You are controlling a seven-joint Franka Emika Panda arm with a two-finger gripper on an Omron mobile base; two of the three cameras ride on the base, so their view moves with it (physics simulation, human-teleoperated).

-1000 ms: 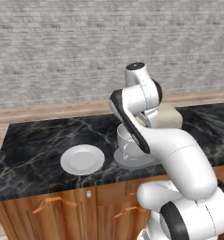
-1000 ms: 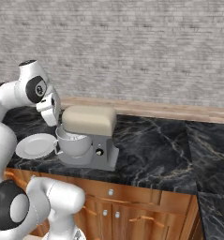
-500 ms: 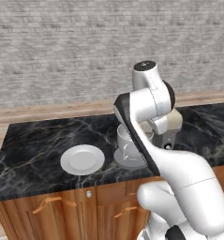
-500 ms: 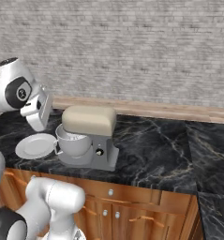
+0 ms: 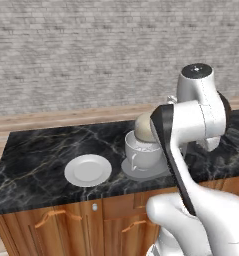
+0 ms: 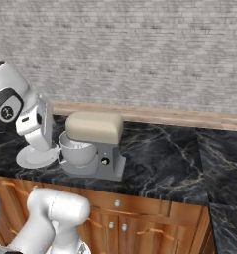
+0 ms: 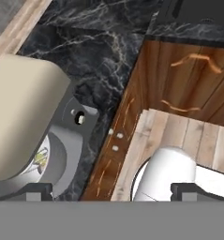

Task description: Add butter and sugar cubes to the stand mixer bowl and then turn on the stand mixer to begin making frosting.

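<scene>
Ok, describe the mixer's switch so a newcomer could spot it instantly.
Start at the black marble counter and find the stand mixer with its beige head. On its grey neck, facing the cabinets, sits a small round knob, the only dark dot on that grey panel.

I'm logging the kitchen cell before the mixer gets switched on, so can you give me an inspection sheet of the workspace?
Surface: black marble counter over wooden cabinets.
Job's things: stand mixer with beige head down over the stand mixer bowl; a bit of yellow shows inside the bowl in the hand view, too small to identify; control knob on the grey neck.
Clutter: white plate, bare, left of the bowl.
Grippers: gripper raised beside the mixer, fingertips wide apart, holding nothing.
Cables: nothing seen.
Surroundings: grey brick wall, wooden ledge behind the counter.
</scene>
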